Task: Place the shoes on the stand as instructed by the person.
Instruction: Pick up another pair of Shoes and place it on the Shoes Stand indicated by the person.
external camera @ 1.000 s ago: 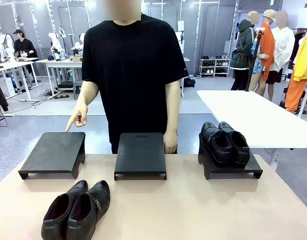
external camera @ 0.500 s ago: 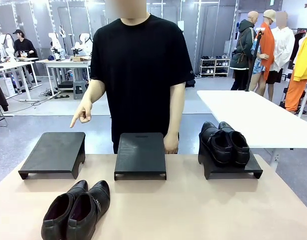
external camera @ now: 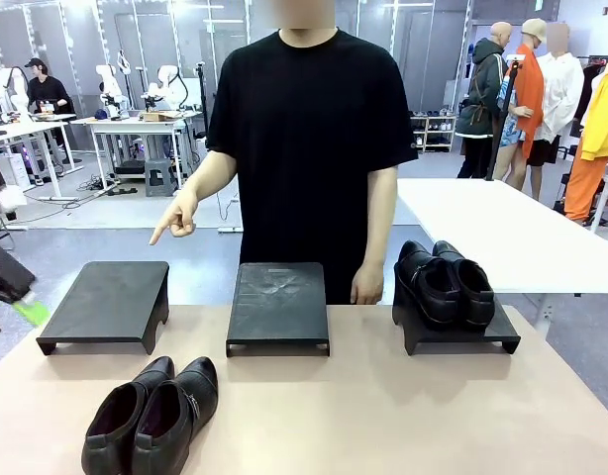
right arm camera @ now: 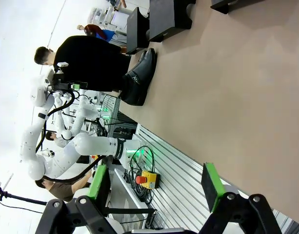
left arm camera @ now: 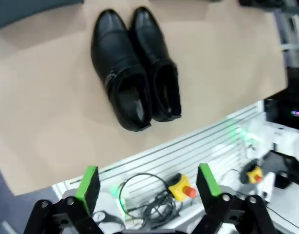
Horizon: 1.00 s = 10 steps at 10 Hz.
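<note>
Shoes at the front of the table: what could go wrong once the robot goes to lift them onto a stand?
The person's pointing hand is aimed at the left stand, but the robot might pick the wrong one. The loose shoes lie pressed side by side; the open left gripper may catch just one and shove the other.

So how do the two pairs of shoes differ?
The table pair sits on the table, towards the robot's left; the stand pair rests on the right-hand stand. The table pair is low-cut, with a buckled strap; the stand pair has thicker soles. Both are black leather, with the two shoes set side by side.
</note>
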Tool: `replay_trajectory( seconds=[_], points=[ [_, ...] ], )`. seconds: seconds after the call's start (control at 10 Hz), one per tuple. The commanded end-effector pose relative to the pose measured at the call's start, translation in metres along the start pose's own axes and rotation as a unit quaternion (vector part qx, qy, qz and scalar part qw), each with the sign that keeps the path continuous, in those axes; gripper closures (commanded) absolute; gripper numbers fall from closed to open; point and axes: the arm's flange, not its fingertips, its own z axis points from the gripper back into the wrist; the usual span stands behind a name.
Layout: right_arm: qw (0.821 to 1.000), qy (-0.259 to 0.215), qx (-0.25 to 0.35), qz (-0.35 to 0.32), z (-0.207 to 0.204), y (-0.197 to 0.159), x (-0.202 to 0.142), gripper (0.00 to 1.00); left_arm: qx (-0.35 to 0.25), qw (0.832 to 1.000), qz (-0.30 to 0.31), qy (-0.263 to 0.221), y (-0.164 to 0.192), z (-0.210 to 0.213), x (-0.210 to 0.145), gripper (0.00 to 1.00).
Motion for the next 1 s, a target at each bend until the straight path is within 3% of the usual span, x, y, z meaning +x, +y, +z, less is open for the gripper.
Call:
replay_trajectory(
  seconds=[0.0,0.6,0.9],
  points=[
    [1.000,-0.002,0.004,0.006,0.002,0.003,-0.001,0.04,0.065,0.998,0.008,0.018,-0.018,-0.036,0.004,0.00],
    [1.000,-0.002,0.004,0.006,0.002,0.003,-0.001,0.04,0.112,0.992,0.047,0.046,-0.063,-0.128,0.016,0.00],
    [1.000,-0.002,0.004,0.006,0.002,0.003,-0.001,0.04,0.132,0.990,0.051,0.024,-0.061,-0.166,0.029,0.00]
  ],
)
